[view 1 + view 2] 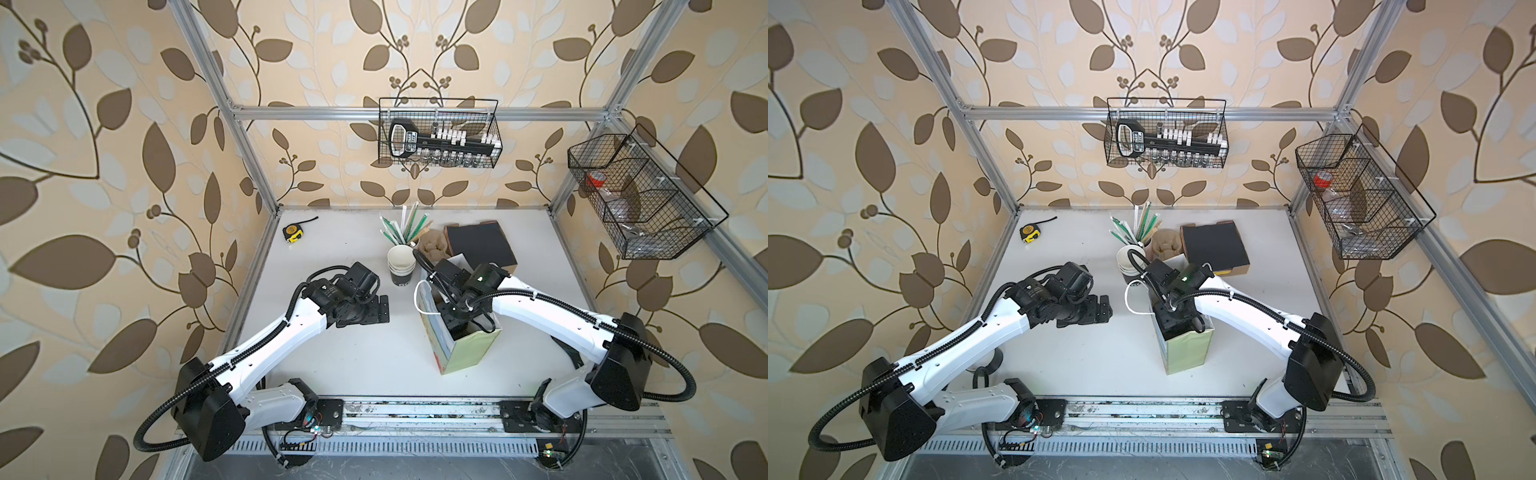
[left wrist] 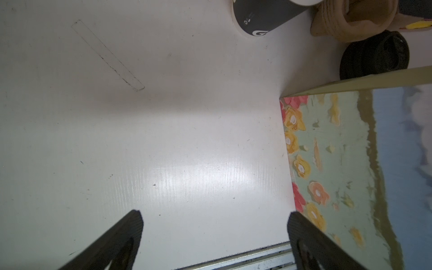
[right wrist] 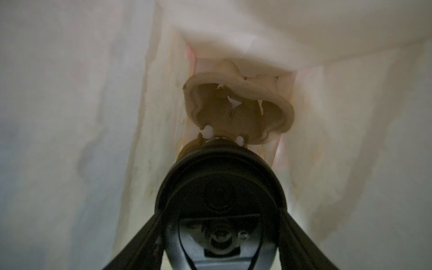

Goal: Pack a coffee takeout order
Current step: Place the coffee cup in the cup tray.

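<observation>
The white table (image 1: 353, 374) is carrying everything, and the tall flowered bag (image 1: 469, 353) is standing open near its middle. To my eye the order is looking about half packed.

The right arm is reaching into the bag from above, and the right gripper (image 3: 221, 210) is clamping the lidded cup (image 3: 219, 177) by its sides. At the bottom of the bag the carrier (image 3: 238, 109) is lying with its pockets empty as far as I can see. The cup is hanging just above it and doesn't look seated yet.

So I'd say seating the cup is what's left, and then the dark sheet (image 1: 482, 247), which is lying on a box behind the bag.

On the left arm's side of the bag, the left gripper (image 2: 215, 222) is hovering over bare table with its fingers spread, holding nothing.

Behind the bag a stack of cups (image 1: 401, 266) is standing, with a bunch of straws (image 1: 395, 228) beyond it.
</observation>
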You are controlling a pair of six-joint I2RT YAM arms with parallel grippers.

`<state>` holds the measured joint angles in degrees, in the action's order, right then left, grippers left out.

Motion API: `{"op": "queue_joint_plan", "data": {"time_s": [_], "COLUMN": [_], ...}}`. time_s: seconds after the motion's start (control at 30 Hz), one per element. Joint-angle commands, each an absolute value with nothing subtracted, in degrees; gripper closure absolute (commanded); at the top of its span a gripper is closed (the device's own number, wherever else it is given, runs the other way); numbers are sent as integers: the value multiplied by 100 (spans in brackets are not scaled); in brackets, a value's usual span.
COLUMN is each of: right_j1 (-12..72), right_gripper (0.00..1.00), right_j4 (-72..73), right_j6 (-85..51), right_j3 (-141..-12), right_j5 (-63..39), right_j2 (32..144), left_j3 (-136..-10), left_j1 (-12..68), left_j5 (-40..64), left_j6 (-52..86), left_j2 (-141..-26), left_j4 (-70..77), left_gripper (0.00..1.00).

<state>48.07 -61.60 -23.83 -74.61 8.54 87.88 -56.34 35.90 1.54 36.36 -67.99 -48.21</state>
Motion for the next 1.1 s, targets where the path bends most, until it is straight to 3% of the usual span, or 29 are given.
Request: {"op": "queue_joint_plan", "data": {"time_s": [0.0,1.07], "right_j1": [4790,4834], "right_gripper": [32,28], "right_j4": [-6302,-6264], "right_j6": [-2285,-2320], "right_j3": [-7208,-6849], "right_j5": [824,1010], "right_j2": [8885,8751], "left_j3": [-5614,-5616], "left_j1": [3531,3523], "left_j5": [201,174], "left_j6": [3615,3612], "left_j2": [-6798,-6772], "left_j4": [-4843,-4852], "left_gripper": [1,1]}}
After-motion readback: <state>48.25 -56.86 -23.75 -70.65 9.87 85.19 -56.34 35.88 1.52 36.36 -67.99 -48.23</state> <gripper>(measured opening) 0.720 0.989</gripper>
